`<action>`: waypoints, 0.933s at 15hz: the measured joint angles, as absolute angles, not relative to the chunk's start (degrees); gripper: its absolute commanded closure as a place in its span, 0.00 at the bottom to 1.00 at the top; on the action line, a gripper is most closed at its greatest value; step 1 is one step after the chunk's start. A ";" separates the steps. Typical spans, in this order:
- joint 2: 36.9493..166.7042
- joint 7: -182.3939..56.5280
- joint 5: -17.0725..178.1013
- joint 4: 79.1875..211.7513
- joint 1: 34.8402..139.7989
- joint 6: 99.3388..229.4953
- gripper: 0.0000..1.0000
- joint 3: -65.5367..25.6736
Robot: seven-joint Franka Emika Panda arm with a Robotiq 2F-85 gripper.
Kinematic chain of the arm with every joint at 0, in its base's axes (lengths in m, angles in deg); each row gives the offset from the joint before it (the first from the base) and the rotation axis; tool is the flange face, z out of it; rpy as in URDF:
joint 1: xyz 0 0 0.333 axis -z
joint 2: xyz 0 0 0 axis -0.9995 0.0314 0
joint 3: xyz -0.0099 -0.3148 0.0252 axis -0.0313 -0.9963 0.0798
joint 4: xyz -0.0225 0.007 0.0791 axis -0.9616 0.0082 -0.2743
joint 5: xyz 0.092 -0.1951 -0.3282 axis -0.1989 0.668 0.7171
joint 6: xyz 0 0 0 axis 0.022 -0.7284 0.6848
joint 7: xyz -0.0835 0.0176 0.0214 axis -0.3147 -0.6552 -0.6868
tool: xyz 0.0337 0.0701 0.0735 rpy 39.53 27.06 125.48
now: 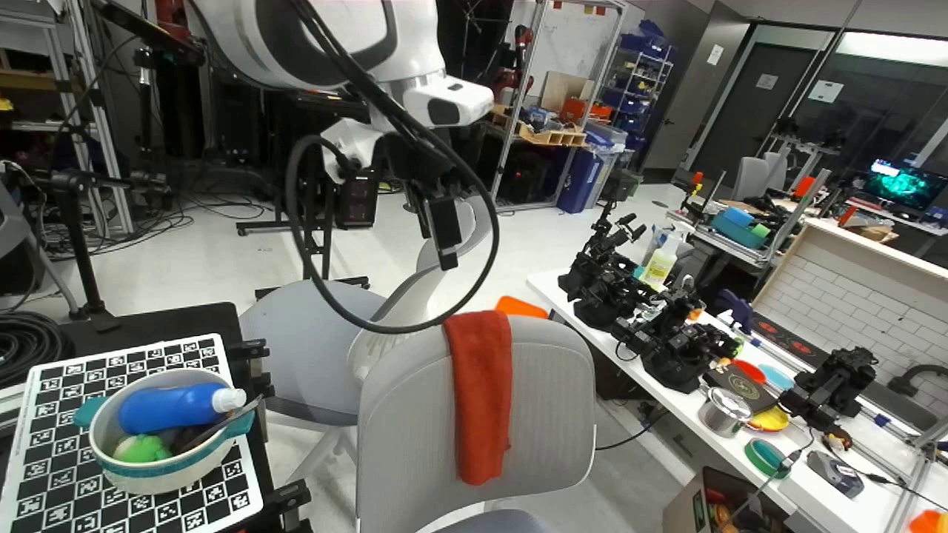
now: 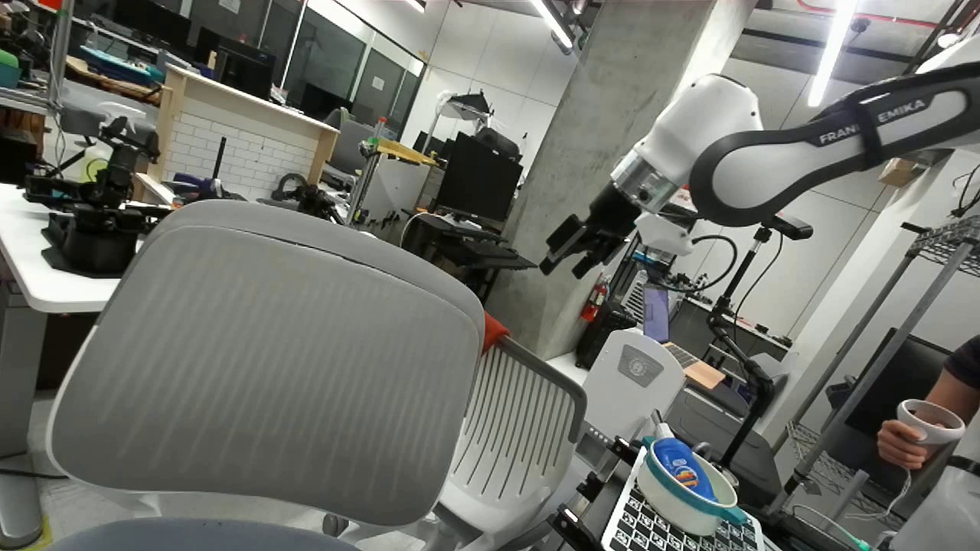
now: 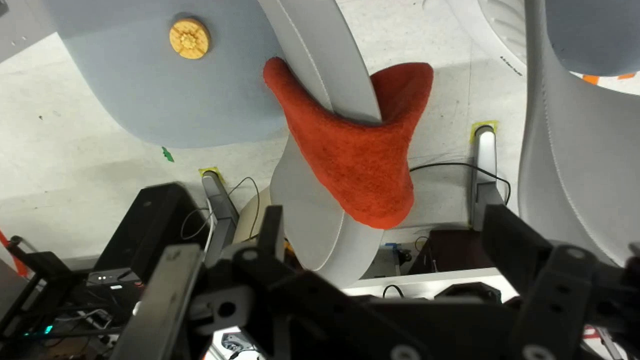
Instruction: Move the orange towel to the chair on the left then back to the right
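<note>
The orange towel (image 1: pixel 481 400) hangs folded over the top of a grey chair's backrest (image 1: pixel 552 392). In an exterior view only a small piece of the towel (image 2: pixel 494 333) shows, the rest hidden behind the near chair. In the wrist view the towel (image 3: pixel 355 160) lies draped across the backrest edge, ahead of the fingers. A second grey chair (image 2: pixel 268 360) stands beside it; its backrest (image 3: pixel 575 150) shows at the right of the wrist view. My gripper (image 2: pixel 565 268) is open and empty, above the chairs and apart from the towel. Its fingers (image 3: pixel 384 217) are wide apart.
A pot (image 1: pixel 167 474) with a blue bottle and a green item stands on a checkered board (image 1: pixel 59 444). A white table (image 1: pixel 666 403) bears black robot arms. A yellow disc (image 3: pixel 189 38) is on the towel chair's seat. A person holds a white controller (image 2: pixel 930 421).
</note>
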State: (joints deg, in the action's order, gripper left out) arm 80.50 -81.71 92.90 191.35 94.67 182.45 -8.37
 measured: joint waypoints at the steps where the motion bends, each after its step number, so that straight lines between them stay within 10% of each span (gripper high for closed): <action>1: 83.65 -83.10 94.20 188.74 94.39 182.58 0.00 -8.38; 14: 109.84 -95.84 99.98 164.61 81.91 174.85 0.00 -18.36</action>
State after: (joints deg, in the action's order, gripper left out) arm 109.84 -95.84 99.98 164.61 81.91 174.85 -18.36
